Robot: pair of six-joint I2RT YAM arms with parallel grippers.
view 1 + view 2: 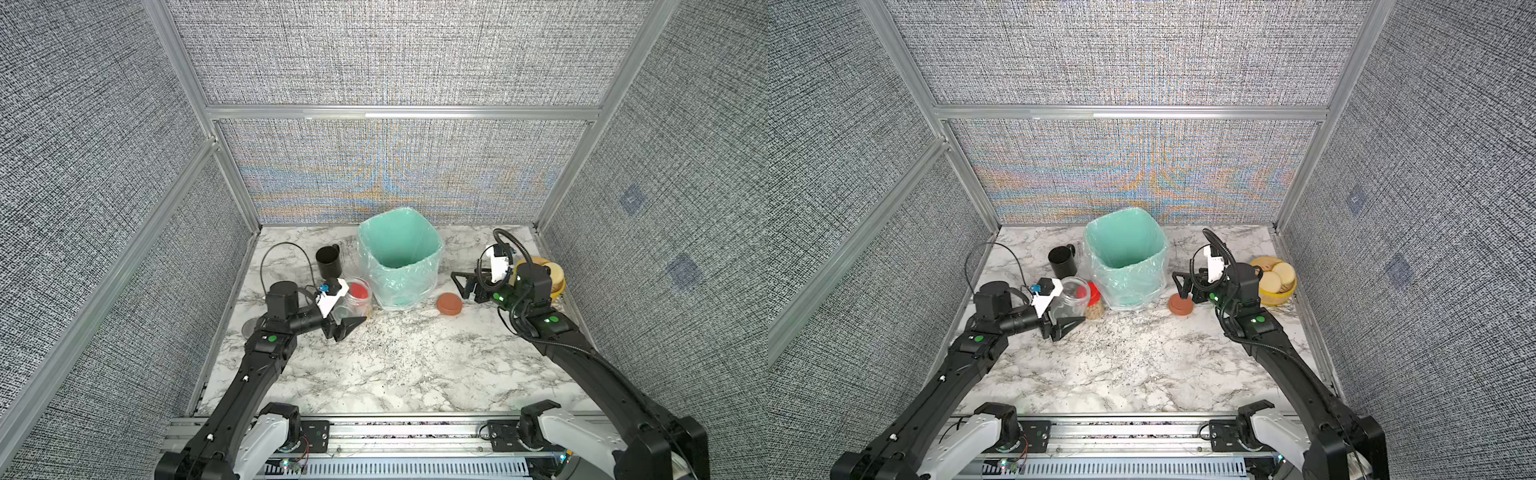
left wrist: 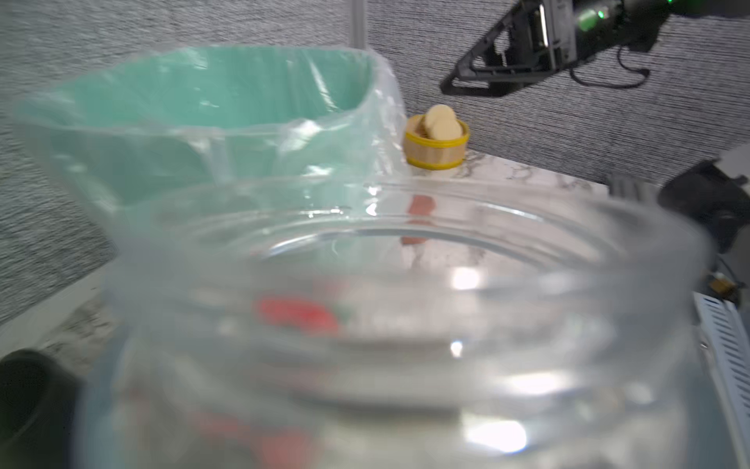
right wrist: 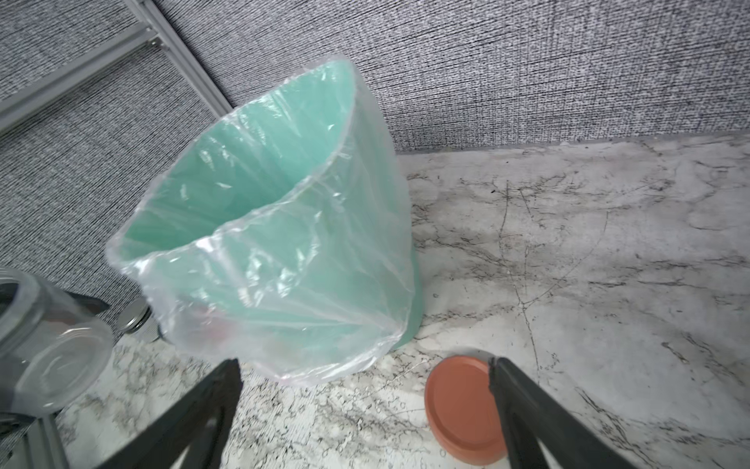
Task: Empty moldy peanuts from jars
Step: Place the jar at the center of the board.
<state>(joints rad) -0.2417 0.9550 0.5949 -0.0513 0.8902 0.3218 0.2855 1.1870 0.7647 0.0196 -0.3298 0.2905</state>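
Left gripper [image 1: 1073, 309] clamps the open clear jar [image 1: 1072, 296], held upright just beside the bin [image 1: 1125, 249]. Right gripper [image 3: 363, 369] hangs wide open over the table [image 3: 568, 243], orange lid [image 3: 462, 406] well below one finger.

Left arm [image 1: 253, 370]: reaches from the near-left base toward the left side of the desk [image 1: 395, 374], wrist turned so the gripper points right. Left gripper [image 1: 351, 322]: closed around a lidless clear jar [image 1: 1070, 300], held upright.

Right arm [image 1: 582, 365]: stretched along the right side, wrist bent inward. Right gripper [image 1: 460, 286]: points left, well above the desk, jaws spread wide, nothing between them.
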